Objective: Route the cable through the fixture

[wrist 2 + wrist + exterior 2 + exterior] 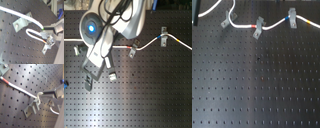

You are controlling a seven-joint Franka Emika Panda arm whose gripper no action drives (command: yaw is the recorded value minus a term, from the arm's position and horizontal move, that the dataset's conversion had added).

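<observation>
While gripper (41,94) clamps cable (20,87), clip (31,109) sits just beside its tips. Cable's long axis trails away twd red band (5,79).

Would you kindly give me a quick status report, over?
End effector shut on cable, looped at fingertips. Fixture just beside loop, threading unclear. No obstruction seen.

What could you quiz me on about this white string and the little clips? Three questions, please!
1. How many grey clips show in the first exterior view?
2. True or false: the cable is black.
3. In the first exterior view, which colour is the band right beside the middle clip? A red, B green, C purple.
Key: 1 three; 2 false, it is white; 3 A.
</observation>
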